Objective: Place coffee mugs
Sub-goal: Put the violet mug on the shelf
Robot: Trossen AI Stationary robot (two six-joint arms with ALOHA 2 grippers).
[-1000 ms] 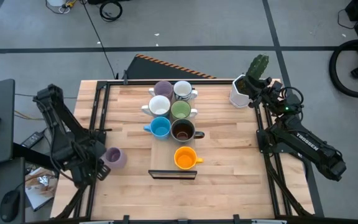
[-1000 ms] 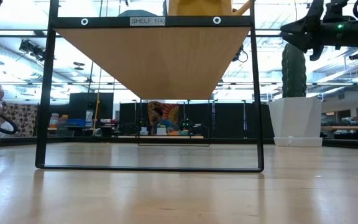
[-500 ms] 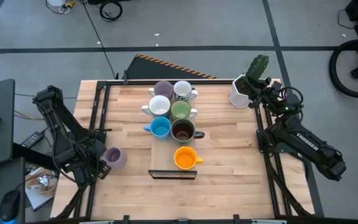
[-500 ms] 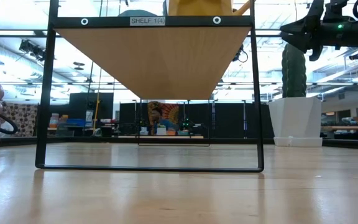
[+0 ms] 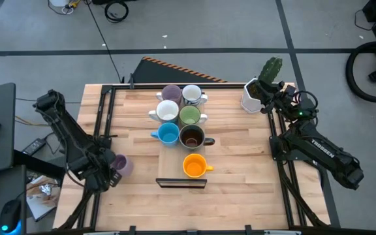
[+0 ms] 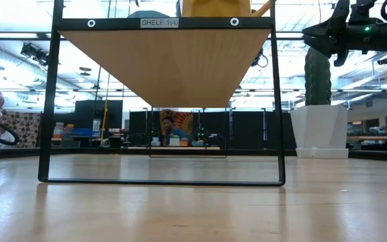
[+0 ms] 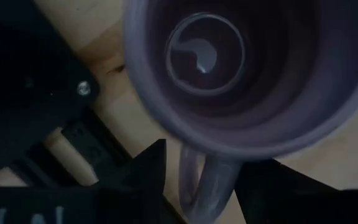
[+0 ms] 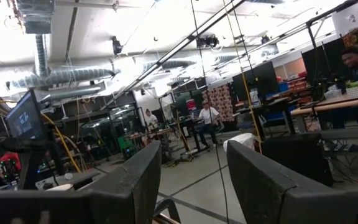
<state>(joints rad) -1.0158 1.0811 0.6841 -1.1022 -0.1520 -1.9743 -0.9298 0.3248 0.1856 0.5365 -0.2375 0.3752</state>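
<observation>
- Since the earlier high views, the left arm has swung its gripper further in over the purple mug, so that less of the mug shows from above than a second ago.
- Standing upright on the table near its left edge, that mug is well apart from the others; the left wrist view looks down into it, handle toward the camera.
- Seven mugs sit unmoved mid-table: the orange mug on the small shelf, six clustered behind it.
- Judging by this, one mug is still to be placed.
- At the mug, the left gripper has dark fingers either side of the handle; whether they grasp it I cannot tell.
- Parked by the cactus pot, the right gripper is unchanged, fingers apart and holding nothing.
</observation>
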